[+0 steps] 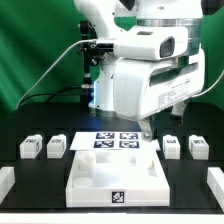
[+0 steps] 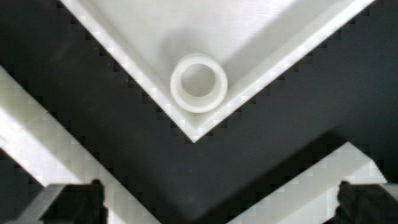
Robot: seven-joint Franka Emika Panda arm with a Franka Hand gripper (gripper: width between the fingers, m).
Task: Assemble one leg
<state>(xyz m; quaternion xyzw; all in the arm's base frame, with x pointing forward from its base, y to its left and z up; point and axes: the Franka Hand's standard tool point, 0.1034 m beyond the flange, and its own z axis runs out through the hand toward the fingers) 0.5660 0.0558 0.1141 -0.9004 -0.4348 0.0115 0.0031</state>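
Four small white legs with marker tags stand on the black table in the exterior view: two at the left (image 1: 30, 147) (image 1: 57, 147) and two at the right (image 1: 172, 146) (image 1: 198, 146). The large white tabletop (image 1: 115, 175) lies at front centre. My gripper (image 1: 146, 130) hangs over the tabletop's near right corner, with both fingers showing. In the wrist view a tabletop corner (image 2: 134, 40) with a round ring socket (image 2: 198, 82) lies below. My gripper (image 2: 219, 205) is open and empty, with its fingertips (image 2: 71, 200) far apart at the picture's edge. No leg shows in the wrist view.
The marker board (image 1: 115, 140) lies just behind the tabletop. White blocks sit at the table's front left (image 1: 5, 185) and front right (image 1: 215, 185). White strips (image 2: 302, 180) cross the black table in the wrist view. The robot's body (image 1: 140, 85) stands behind.
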